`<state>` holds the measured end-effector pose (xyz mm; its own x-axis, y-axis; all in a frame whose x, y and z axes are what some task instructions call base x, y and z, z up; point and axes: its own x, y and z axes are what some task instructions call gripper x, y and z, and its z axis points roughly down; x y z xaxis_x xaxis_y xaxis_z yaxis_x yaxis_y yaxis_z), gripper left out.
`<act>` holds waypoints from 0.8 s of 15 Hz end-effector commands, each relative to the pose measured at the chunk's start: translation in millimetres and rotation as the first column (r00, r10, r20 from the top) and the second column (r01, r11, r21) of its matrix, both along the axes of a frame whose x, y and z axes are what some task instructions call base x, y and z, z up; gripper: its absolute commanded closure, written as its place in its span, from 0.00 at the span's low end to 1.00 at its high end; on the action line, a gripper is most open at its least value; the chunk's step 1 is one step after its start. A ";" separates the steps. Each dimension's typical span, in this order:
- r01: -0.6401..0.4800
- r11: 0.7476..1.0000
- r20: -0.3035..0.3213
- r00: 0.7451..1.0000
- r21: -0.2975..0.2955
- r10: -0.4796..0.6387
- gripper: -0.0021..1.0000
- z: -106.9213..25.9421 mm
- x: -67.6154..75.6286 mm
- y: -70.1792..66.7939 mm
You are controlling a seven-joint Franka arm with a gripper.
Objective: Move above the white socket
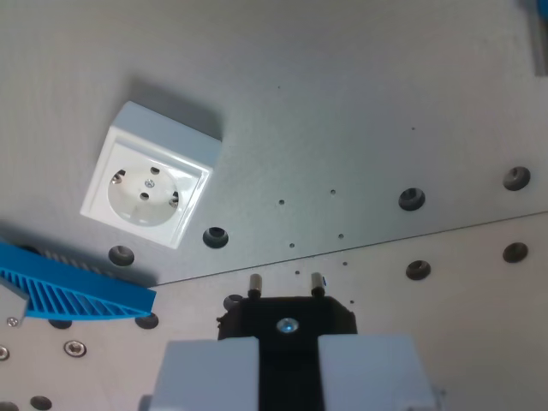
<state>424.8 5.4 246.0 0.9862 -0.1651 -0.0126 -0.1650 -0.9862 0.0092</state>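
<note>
The white socket (pixel 147 187) is a square box with a round recess and two pin holes. It sits on the grey metal plate (pixel 342 103) in the wrist view's upper left. My gripper (pixel 288 344) is at the bottom centre, its two white fingers (pixel 210 368) shut on a black plug (pixel 287 315). The plug's two metal pins (pixel 316 281) point away from the camera. The gripper is to the right of the socket and below it in the picture, not over it.
A blue ribbed plastic part (pixel 77 293) lies at the left edge, just below the socket. The plate has several round holes (pixel 412 199) and screws, and a seam (pixel 385 242) runs across it. Another blue item shows at the top right corner (pixel 539 34).
</note>
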 end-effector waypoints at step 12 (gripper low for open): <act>-0.419 0.908 0.085 0.904 -0.021 0.419 1.00 -39.6 -10.3 19.6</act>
<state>417.8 23.7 213.3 0.9988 0.0422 -0.0251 0.0425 -0.9990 0.0125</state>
